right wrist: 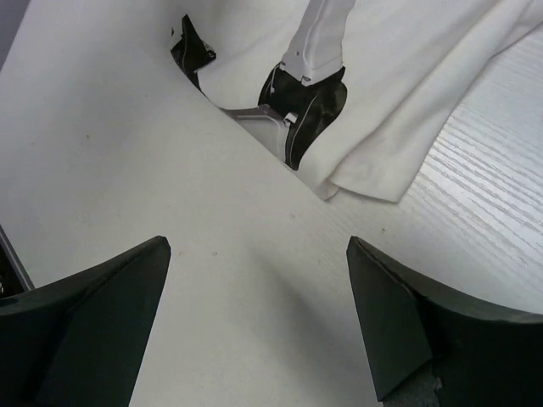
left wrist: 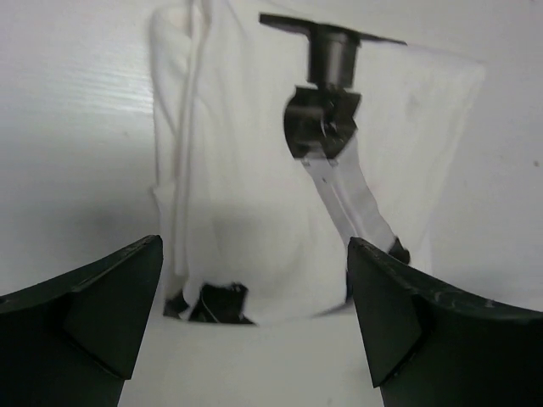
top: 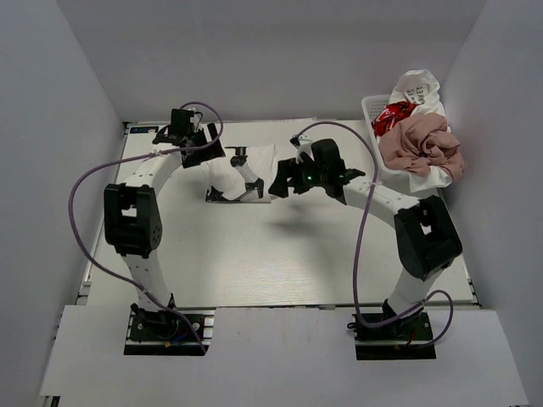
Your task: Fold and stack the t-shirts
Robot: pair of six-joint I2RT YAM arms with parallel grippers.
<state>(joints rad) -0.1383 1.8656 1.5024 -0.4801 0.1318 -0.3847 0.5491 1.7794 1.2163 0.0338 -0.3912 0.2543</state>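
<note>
At the table's back, left of centre: white t-shirt (top: 263, 161), folded, black marks, edges straight, far from basket (top: 372, 108). Left fingers (left wrist: 102, 305) and right fingers (right wrist: 93, 322) spread, empty.

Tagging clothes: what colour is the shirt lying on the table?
The shirt is white with black marks; left wrist view.

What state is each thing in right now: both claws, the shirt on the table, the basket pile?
white t-shirt: partly folded, lying on the table, unheld.
left gripper: open, empty, over that shirt.
right gripper: open, empty, near the shirt's edge.
pink t-shirt: crumpled atop the basket.
red-print t-shirt: crumpled in the basket.
lettered t-shirt: crumpled in the basket.
basket: heaped full.
</note>
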